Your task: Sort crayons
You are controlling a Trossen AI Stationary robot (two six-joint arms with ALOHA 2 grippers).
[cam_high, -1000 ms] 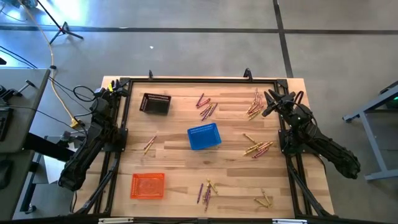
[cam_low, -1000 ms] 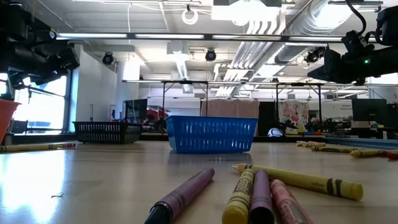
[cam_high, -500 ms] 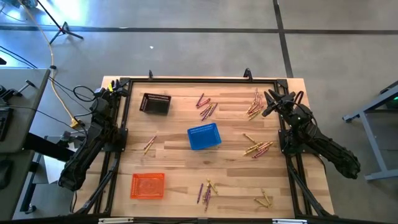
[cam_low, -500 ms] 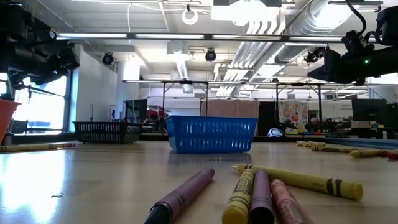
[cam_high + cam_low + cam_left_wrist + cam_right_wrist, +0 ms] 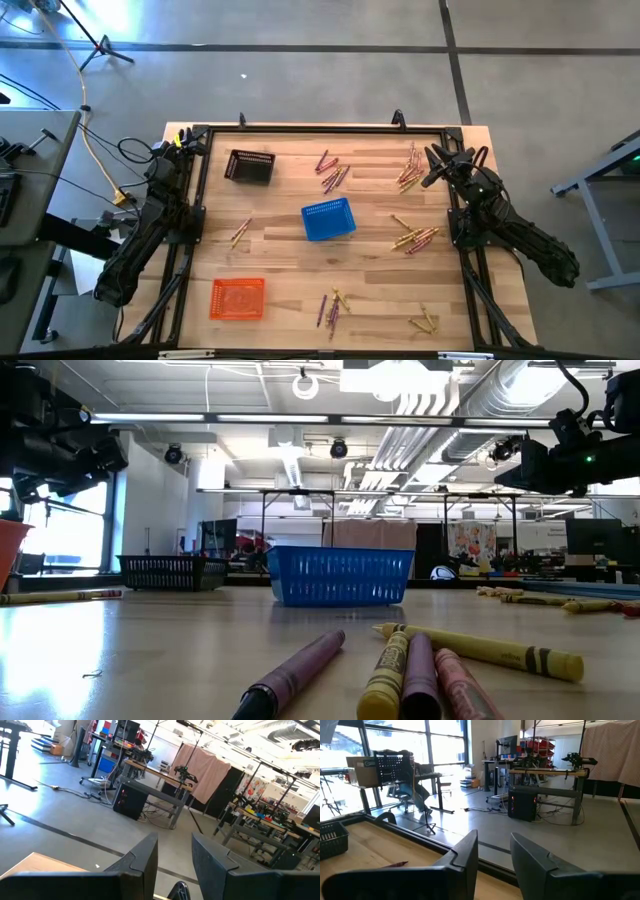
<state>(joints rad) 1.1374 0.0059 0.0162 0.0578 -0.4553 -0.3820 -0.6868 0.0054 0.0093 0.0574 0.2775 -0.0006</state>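
Note:
Crayons lie flat on the wooden table (image 5: 280, 250) in loose clusters: far middle (image 5: 330, 172), far right (image 5: 408, 168), right (image 5: 415, 238), left (image 5: 240, 232) and near edge (image 5: 330, 305), (image 5: 425, 322). The low view shows purple, yellow and pink crayons (image 5: 420, 665) close up. My left gripper (image 5: 178, 143) hovers over the far left corner, open (image 5: 175, 862). My right gripper (image 5: 437, 160) hovers over the far right side beside the far right crayons, open (image 5: 494, 860). Both point level, with nothing between their fingers.
A black mesh basket (image 5: 250, 166) stands at the far left, a blue one (image 5: 328, 219) in the middle and an orange one (image 5: 238, 298) at the near left. A black frame (image 5: 320, 128) runs along the table's edges.

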